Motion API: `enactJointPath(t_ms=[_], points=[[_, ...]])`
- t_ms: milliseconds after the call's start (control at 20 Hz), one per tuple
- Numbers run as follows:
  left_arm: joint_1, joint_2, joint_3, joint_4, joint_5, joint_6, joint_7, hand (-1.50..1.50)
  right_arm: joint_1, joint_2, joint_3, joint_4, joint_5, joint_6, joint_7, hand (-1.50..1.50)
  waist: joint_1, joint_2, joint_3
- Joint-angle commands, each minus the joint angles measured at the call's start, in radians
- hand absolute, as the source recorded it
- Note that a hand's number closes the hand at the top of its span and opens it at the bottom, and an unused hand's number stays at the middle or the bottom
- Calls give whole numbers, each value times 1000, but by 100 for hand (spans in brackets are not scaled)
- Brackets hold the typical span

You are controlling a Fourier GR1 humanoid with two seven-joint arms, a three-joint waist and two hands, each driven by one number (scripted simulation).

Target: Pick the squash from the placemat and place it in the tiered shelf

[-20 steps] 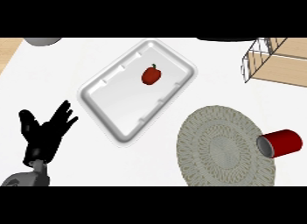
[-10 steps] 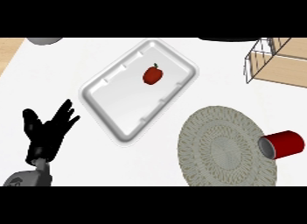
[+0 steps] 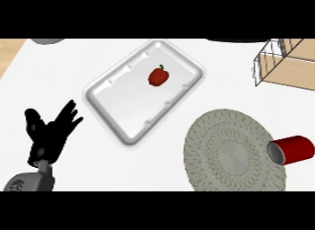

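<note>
1. A small glossy red vegetable (image 3: 159, 77) lies in the white rectangular tray (image 3: 120, 105), off the round woven grey placemat (image 3: 226, 152)
2. A red cylindrical cup (image 3: 293, 149) lies tipped at the placemat's right edge
3. The wire-and-wood tiered shelf (image 3: 295, 72) is cut off at the top right
4. The black left hand (image 3: 50, 132) rests open, holding nothing

1. Bare desk (image 3: 47, 76): strip left of the white tray (image 3: 123, 121), beside the left hand (image 3: 48, 132).
2. White tray: lies diagonally mid-desk, between that hand and the tiered shelf (image 3: 289, 63).
3. Flat round placemat (image 3: 229, 152): lower right, with a red cup (image 3: 293, 149) on its side at its right edge.
4. Bare desk: gap between tray, placemat and shelf.
</note>
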Motion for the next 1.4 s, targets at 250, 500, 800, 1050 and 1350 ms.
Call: enactJointPath(t_ms=[250,500,800,1050,1350], points=[[15,-30,-15,42,-17,3,-11,0,-103,-1,27,244,93,-110,-147,150,0,4,-4],[-19,2,12,52,-2,-13,18,0,-133,14,9,324,97,-162,-236,150,-1,6,-4],[23,-2,-4,-37,-4,-12,44,0,-147,-7,2,407,114,-165,-291,150,7,4,-3],[51,-38,-23,16,-35,4,-19,0,-164,-31,40,417,163,-149,-301,150,1,4,-4],[-25,0,31,50,-3,-5,15,0,-205,-8,-136,456,4,-232,-187,-150,-11,4,-4]])
